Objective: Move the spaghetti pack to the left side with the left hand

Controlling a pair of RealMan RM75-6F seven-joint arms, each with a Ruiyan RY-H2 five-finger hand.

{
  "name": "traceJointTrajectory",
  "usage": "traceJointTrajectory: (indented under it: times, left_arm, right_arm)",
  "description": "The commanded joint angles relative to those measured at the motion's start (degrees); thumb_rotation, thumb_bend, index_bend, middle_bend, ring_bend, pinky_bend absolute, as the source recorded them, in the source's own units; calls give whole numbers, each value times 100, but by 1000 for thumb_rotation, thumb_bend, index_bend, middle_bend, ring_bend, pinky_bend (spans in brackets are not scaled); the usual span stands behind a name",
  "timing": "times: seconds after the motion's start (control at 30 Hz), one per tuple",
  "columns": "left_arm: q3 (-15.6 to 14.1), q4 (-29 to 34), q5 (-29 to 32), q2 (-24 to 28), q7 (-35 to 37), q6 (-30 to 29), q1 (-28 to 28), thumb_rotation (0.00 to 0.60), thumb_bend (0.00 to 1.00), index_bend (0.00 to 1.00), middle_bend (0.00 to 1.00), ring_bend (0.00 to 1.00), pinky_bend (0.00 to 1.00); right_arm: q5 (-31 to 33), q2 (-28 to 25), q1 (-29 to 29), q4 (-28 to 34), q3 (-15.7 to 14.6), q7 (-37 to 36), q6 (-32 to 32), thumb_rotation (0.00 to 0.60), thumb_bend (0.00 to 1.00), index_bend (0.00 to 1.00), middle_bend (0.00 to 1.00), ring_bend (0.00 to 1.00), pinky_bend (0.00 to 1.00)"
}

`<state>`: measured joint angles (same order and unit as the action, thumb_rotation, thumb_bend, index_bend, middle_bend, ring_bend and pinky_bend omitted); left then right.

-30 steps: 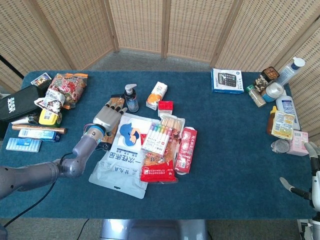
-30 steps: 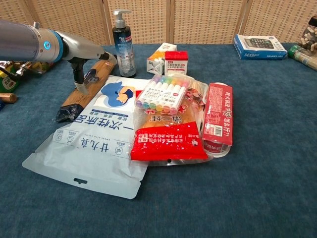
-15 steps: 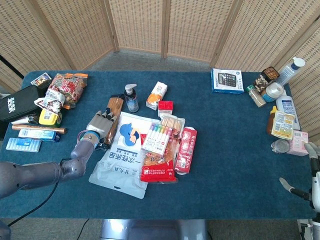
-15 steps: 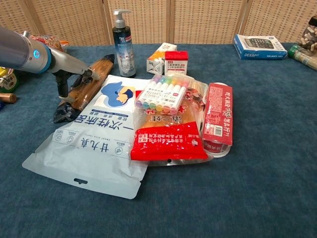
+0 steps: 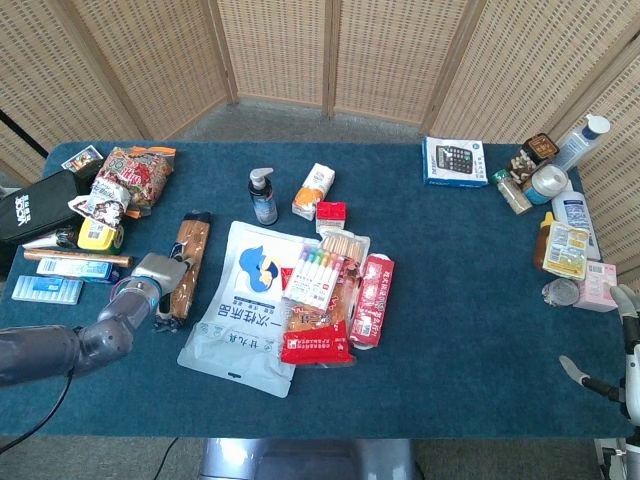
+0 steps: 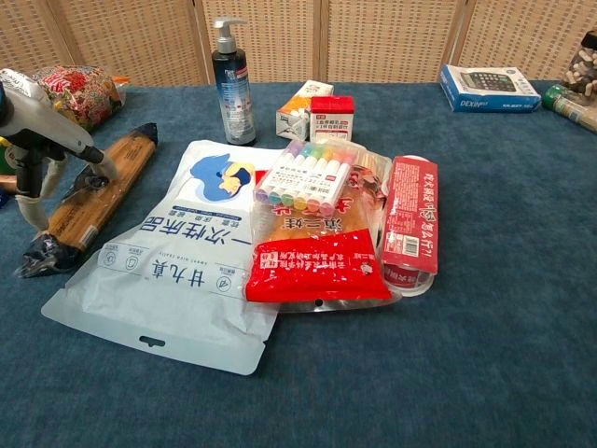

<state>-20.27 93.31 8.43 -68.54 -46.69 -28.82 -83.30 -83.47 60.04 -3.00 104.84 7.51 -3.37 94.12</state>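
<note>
The spaghetti pack point(image 5: 187, 262), long and brown with dark ends, lies flat on the blue table point(image 5: 460, 300), left of the big white pouch point(image 5: 243, 300). In the chest view the spaghetti pack point(image 6: 98, 187) runs diagonally at the far left. My left hand point(image 5: 152, 277) sits over its near half. One of the left hand's point(image 6: 42, 154) fingers point(image 6: 91, 157) presses on the pack's top and others hang down along its left edge, so it holds the pack. My right hand point(image 5: 622, 345) is held high above the table's right front corner, fingers apart and empty.
A pump bottle point(image 5: 263, 196), small boxes point(image 5: 316, 190), a marker set point(image 5: 317, 274) and red snack packs point(image 5: 375, 298) crowd the middle. Snack bag point(image 5: 130, 178), black case point(image 5: 30, 205) and toothpaste boxes point(image 5: 60, 268) line the left edge. Bottles and jars point(image 5: 555, 200) stand at the right.
My left hand has slid left and toward the front, taking the spaghetti pack with it, off the white pouch's edge. The right hand has not moved.
</note>
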Motion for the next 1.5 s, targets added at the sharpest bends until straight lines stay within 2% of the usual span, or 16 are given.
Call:
traceJointTrajectory:
  times: [0.03, 0.1, 0.2, 0.33, 0.37, 0.47, 0.53, 0.67, 0.77, 0.9, 1.17, 1.3, 1.5]
  left_arm:
    - [-102, 235, -70, 352, 326, 192, -213, 600, 68, 12, 475, 405, 410]
    - [194, 293, -693, 547, 616, 85, 3, 600, 68, 11, 402, 333, 339]
    - [630, 481, -2049, 813, 989, -337, 572, 600, 66, 1, 228, 145, 171]
    - [876, 683, -3743, 1019, 1413, -856, 1362, 600, 66, 0, 148, 52, 139]
    - [897, 681, -4377, 1034, 1507, -1067, 1635, 600, 65, 0, 103, 20, 135]
    - [789, 494, -6013, 1008, 1767, -1612, 2317, 600, 66, 0, 14, 0, 117]
    - [685, 289, -6872, 983, 2065, -1826, 2659, 600, 67, 0, 0, 0, 109]
    - [341, -495, -8757, 917, 2962, -2409, 3285, 600, 66, 0, 0, 0, 106]
    - [60, -1302, -9849, 823, 3693, -2935, 3613, 600, 64, 0, 0, 0, 102]
    - [-129, -2437, -10685, 522, 4586, -3521, 3926, 600, 62, 0, 0, 0, 88]
    - [-221, -4631, -11568, -334, 5689, -4309, 4267, 600, 52, 0, 0, 0, 67]
    - [-245, -5395, -11811, -763, 5879, -4389, 4300, 600, 38, 0, 0, 0, 35]
    - [-174, -6106, -12000, -1369, 5978, -4368, 4205, 600, 34, 0, 0, 0, 28]
  right_arm:
    - [-14, -3, -3, 7, -4, 3, 8, 600, 0, 0, 0, 0, 0]
    - [-31, -9, -10, 19, -7, -12, 22, 600, 0, 0, 0, 0, 0]
    - [-32, -27, -22, 25, -5, -43, 38, 600, 0, 0, 0, 0, 0]
    - [-30, -52, -28, 17, 1, -92, 42, 600, 0, 0, 0, 0, 0]
    - [-30, -58, -30, 14, -1, -102, 41, 600, 0, 0, 0, 0, 0]
    - [-37, -64, -30, 12, -6, -106, 35, 600, 0, 0, 0, 0, 0]
    - [-41, -60, -24, 11, -10, -91, 23, 600, 0, 0, 0, 0, 0]
    - [-32, -29, -7, 13, -19, -30, -12, 600, 0, 0, 0, 0, 0]
    - [-4, 3, 14, 18, -25, 18, -60, 600, 0, 0, 0, 0, 0]
    - [15, 87, 68, 16, -40, 120, -153, 600, 0, 0, 0, 0, 0]
    - [175, 192, 138, 0, 2, 272, -266, 600, 0, 0, 0, 0, 0]
    - [221, 238, 167, 2, 12, 380, -302, 600, 0, 0, 0, 0, 0]
    - [242, 258, 172, 7, 17, 427, -300, 600, 0, 0, 0, 0, 0]
